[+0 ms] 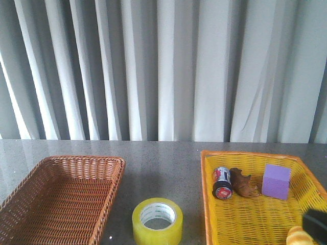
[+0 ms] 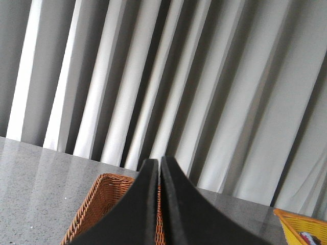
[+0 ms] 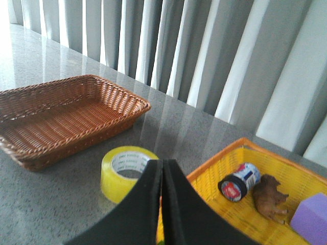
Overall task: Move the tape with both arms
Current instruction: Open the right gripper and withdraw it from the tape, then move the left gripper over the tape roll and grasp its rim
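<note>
The tape (image 1: 157, 221), a wide yellow roll with a white printed core, lies flat on the grey table between the two baskets. It also shows in the right wrist view (image 3: 122, 172). My right gripper (image 3: 162, 162) is shut and empty, held above the table well away from the tape. Only a black corner of the right arm (image 1: 317, 224) shows in the front view. My left gripper (image 2: 159, 160) is shut and empty, held up in front of the brown wicker basket (image 2: 97, 204). The left arm does not show in the front view.
A brown wicker basket (image 1: 61, 196) stands empty at the left. A yellow basket (image 1: 255, 219) at the right holds a small red-and-black can (image 1: 222, 182), a brown toy animal (image 1: 244, 184), a purple block (image 1: 276, 181) and an orange-yellow object (image 1: 299, 237). Grey curtains hang behind the table.
</note>
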You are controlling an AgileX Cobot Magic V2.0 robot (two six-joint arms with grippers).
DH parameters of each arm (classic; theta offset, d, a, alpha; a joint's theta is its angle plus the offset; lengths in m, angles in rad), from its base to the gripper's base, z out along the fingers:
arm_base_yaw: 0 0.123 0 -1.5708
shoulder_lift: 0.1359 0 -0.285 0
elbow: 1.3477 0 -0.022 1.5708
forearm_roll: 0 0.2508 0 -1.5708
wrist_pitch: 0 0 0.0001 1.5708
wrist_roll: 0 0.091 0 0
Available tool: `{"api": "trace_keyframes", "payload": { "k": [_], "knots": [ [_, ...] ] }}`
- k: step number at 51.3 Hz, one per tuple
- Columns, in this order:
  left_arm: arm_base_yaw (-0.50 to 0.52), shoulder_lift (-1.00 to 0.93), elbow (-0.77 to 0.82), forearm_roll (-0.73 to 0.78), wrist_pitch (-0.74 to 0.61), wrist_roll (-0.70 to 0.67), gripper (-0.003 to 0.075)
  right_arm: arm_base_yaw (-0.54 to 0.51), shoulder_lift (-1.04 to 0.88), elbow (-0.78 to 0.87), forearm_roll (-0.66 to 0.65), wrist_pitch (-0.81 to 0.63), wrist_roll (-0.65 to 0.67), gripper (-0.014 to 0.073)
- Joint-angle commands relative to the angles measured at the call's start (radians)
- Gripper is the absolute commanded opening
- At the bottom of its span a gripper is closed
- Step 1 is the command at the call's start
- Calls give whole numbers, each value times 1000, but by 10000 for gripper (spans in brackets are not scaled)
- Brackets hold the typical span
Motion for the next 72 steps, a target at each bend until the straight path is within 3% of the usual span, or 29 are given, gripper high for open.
{"api": "trace_keyframes", "payload": {
  "k": [1, 8, 14, 21, 28, 36, 43, 49, 56, 65, 72],
  "knots": [
    [0, 20, -31, -2, -66, -2, 3, -1, -173, 144, 14, -97, 13, -8],
    [-15, 32, -31, -3, -71, -2, 3, -1, -405, 323, 4, -152, 85, -6],
    [-85, 93, -34, -3, -93, -2, 3, -1, -543, 431, 2, -202, 87, -5],
    [-218, 215, -56, 14, -141, 32, 3, -1, -558, 467, 12, -226, 87, -6],
    [-356, 401, -185, 78, -119, 127, 3, -1, -530, 467, 26, -228, 87, -6],
    [-476, 660, -470, 84, 83, 260, 5, -1, -514, 467, 79, -228, 87, -6],
    [-523, 879, -722, 66, 313, 424, 27, -1, -514, 467, 96, -227, 87, -6],
    [-528, 1045, -917, -1, 490, 557, 99, -1, -514, 467, 97, -227, 87, -6],
    [-528, 1185, -1078, -67, 628, 708, 238, -1, -514, 467, 106, -227, 87, -6],
    [-528, 1306, -1190, -90, 664, 794, 426, -1, -514, 467, 126, -227, 87, -6],
    [-528, 1382, -1251, -103, 719, 889, 472, -1, -514, 467, 126, -227, 87, -6]
  ]
}}
